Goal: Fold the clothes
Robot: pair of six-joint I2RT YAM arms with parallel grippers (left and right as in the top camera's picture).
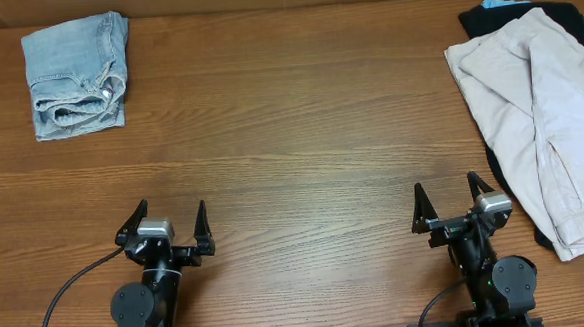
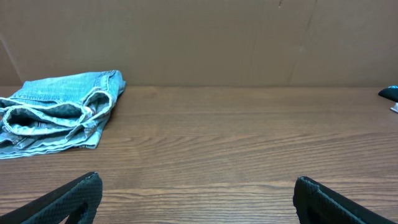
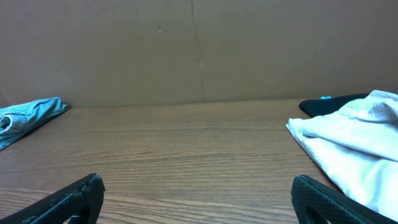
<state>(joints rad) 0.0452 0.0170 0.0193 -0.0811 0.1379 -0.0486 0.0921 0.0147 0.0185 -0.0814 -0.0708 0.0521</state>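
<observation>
Both grippers are raised at the near edge of the counter (image 1: pixel 299 113), jaws spread wide and holding nothing: the left gripper (image 1: pixel 171 205) toward the near left corner, the right gripper (image 1: pixel 444 183) toward the near right one. The beige shorts (image 1: pixel 540 110) lie along the right edge, loosely spread and creased, reaching from near the far right corner down to just beside the right gripper (not touching it). They rest on top of a black garment (image 1: pixel 569 11), which shows at their far end and along their edges. Well apart, in the far left corner, lie the denim shorts (image 1: pixel 75 75), folded into a compact bundle.
</observation>
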